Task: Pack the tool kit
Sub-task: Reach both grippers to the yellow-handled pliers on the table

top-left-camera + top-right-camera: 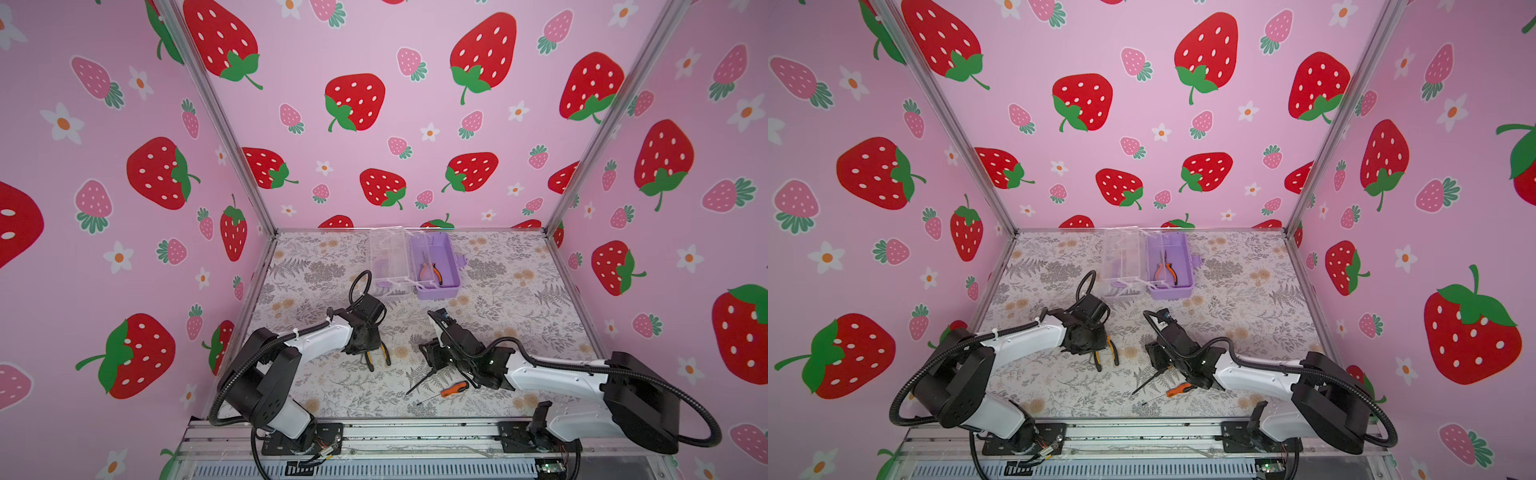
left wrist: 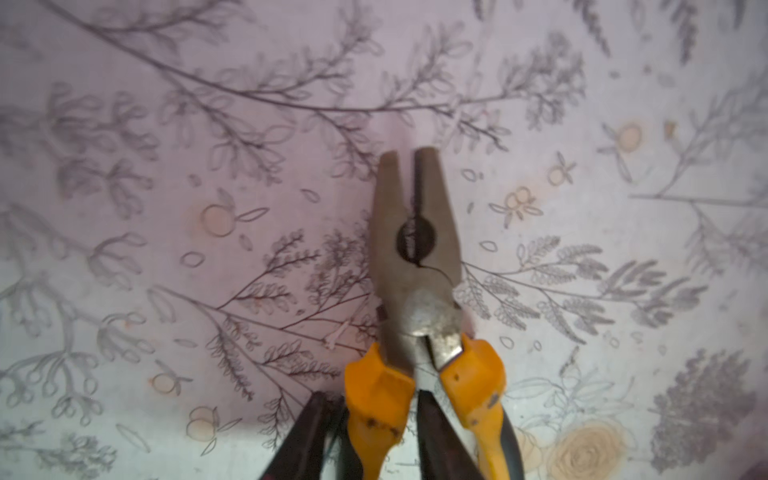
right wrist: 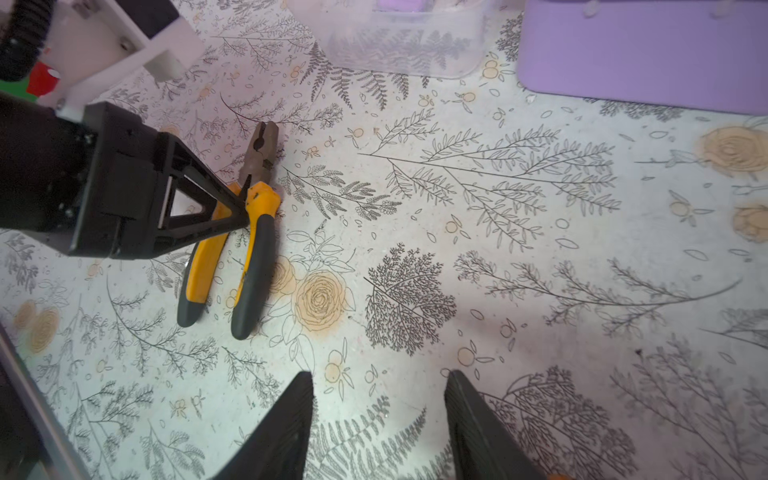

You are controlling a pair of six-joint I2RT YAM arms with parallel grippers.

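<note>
The left claw (image 2: 370, 395) pinches one handle of the yellow pliers (image 2: 415, 249) on the table (image 3: 540, 291); the right claw (image 3: 379, 374) gapes empty.

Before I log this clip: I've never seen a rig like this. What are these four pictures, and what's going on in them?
Two robot arms stand at a flowery table, each ending in a two-fingered gripper. Two pictures come from one camera pair overhead; the other two come from cameras on the arms' wrists. At the back lies a lilac box, its clear lid open, with orange-handled pliers inside. An orange-handled screwdriver lies near the front. The left gripper appears to pinch one handle of the yellow-handled pliers, which lie on the table. The right gripper is open and empty.
</note>
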